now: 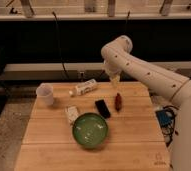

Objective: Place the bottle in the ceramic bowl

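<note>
A white bottle (85,88) lies on its side at the back of the wooden table (139,145). A green ceramic bowl (90,130) stands near the table's front middle, with nothing in it. My gripper (115,82) hangs from the white arm over the table's back edge, to the right of the bottle and apart from it. It holds nothing that I can see.
A white cup (45,93) stands at the back left. A small white packet (72,114), a black flat object (102,108) and a dark red object (118,101) lie between the bottle and the bowl. A blue item (165,119) sits off the table's right side.
</note>
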Action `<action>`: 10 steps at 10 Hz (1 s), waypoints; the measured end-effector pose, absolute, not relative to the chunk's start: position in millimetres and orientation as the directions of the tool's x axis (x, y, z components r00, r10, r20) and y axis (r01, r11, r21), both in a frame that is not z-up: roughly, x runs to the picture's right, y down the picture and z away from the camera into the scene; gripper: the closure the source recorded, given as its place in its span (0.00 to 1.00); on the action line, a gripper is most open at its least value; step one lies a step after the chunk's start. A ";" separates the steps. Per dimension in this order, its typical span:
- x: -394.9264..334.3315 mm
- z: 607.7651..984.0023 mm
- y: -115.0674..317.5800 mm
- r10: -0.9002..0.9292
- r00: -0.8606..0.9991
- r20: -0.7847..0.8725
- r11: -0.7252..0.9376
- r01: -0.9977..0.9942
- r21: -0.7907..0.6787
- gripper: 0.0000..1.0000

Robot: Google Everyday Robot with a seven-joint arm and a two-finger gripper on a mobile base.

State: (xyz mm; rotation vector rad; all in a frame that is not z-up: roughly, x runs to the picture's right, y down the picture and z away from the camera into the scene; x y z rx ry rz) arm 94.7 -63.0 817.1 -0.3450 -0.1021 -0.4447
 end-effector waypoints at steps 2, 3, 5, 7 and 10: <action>77.6 829.3 -65.9 -0.430 0.883 0.186 0.829 0.468 -0.306 0.20; 75.6 832.8 -66.7 -0.438 0.879 0.190 0.824 0.477 -0.306 0.20; 74.4 843.3 -69.9 -0.456 0.868 0.197 0.810 0.497 -0.311 0.20; 67.4 851.5 -71.0 -0.472 0.857 0.205 0.798 0.515 -0.315 0.20; 56.8 865.5 -67.0 -0.489 0.842 0.227 0.780 0.539 -0.320 0.20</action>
